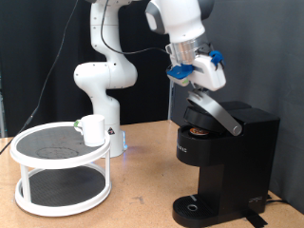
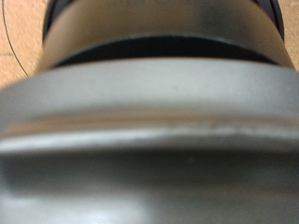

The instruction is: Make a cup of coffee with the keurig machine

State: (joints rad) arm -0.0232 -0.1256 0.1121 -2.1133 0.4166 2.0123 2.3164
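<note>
Hand [image 1: 201, 78] angles down onto the raised silver lid of the boxy black keurig machine [image 1: 228, 152]; whether its fingers are apart cannot be told.

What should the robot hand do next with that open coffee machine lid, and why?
Probably push the lid down. The keurig machine stands open with a pod seated inside, and the gripper is right at the raised lid. The cup waits on the white rack.

Wall: dark grey panel [image 1: 28, 47], plain, behind everything.
Curtain: black cloth [image 1: 271, 47], at the exterior view's left.
Table: light wooden top [image 1: 142, 190].
Cable: thin dark cord [image 1: 52, 71] hanging against the wall.
Light: even and soft.
</note>
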